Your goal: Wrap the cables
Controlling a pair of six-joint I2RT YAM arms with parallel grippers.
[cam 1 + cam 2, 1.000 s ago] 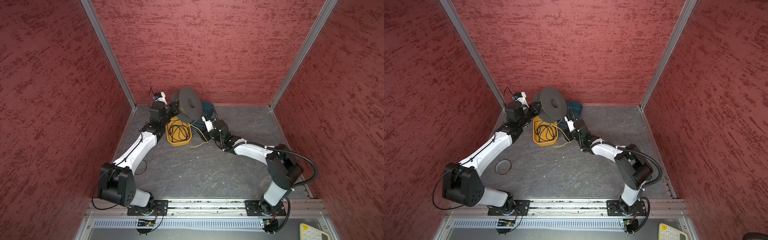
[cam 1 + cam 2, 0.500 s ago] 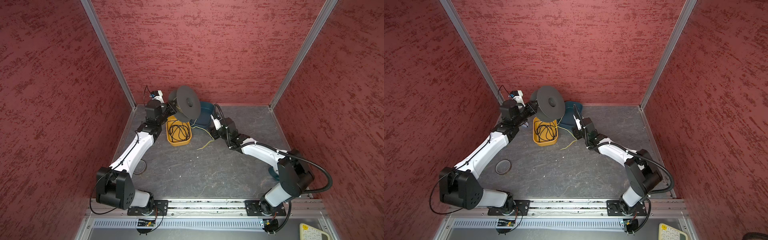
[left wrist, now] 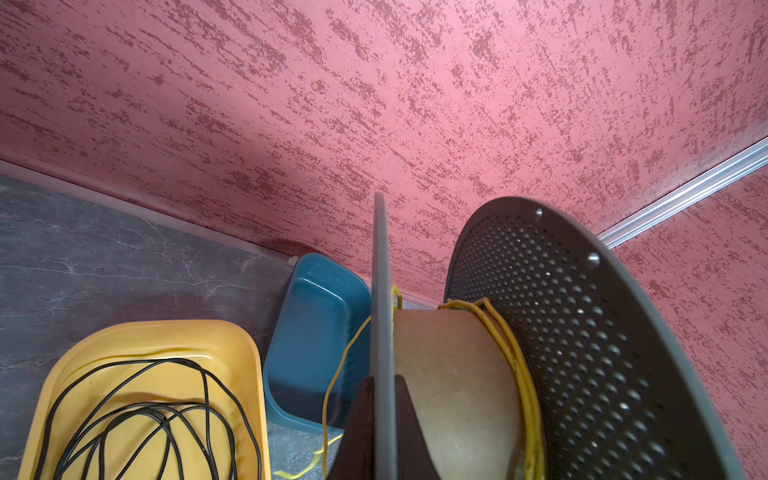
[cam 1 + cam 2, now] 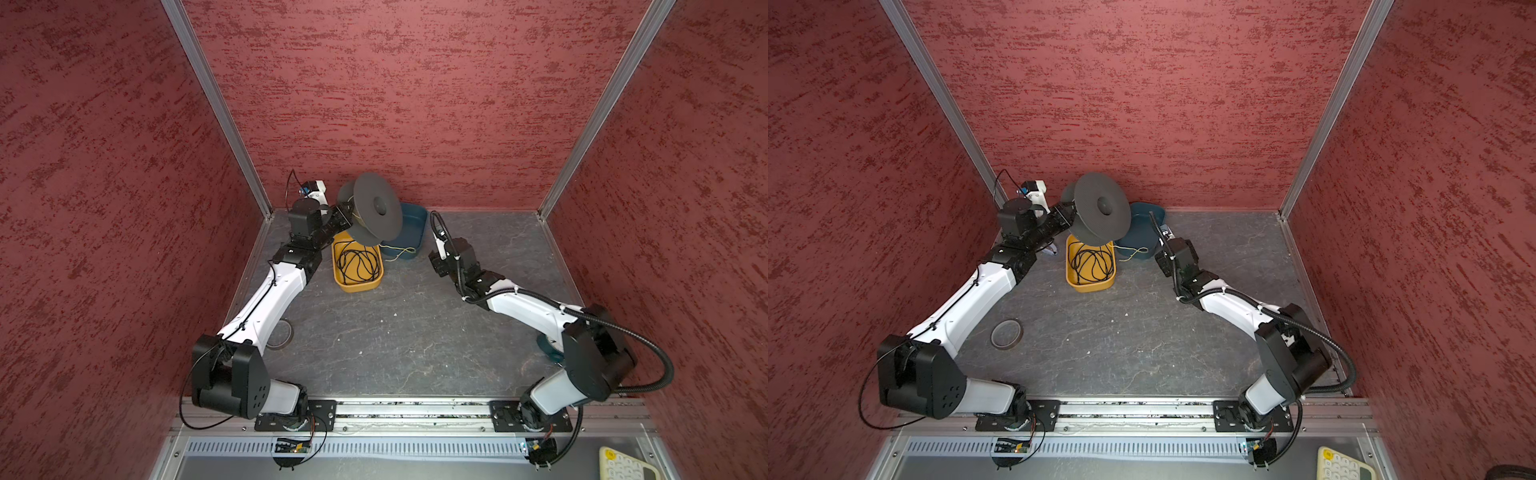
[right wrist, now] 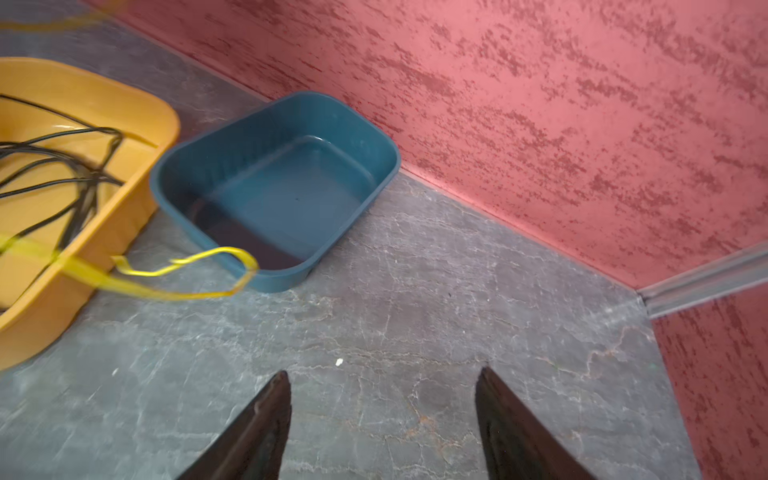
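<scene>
The left arm stretches toward the back corner, its left gripper [image 3: 381, 384] pinching a flange of the raised grey spool [image 3: 582, 353]. The yellow-green wire [image 3: 521, 374] wraps the spool's core, its tail trailing beside a blue tray [image 5: 286, 280]; the right gripper [image 5: 382, 374] hovers nearby, spread and empty.

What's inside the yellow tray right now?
A loose tangle of black cable lies in the yellow tray; nothing else shows. In both top views the grey spool covers the tray's far end; the left wrist view shows only cable there.
</scene>
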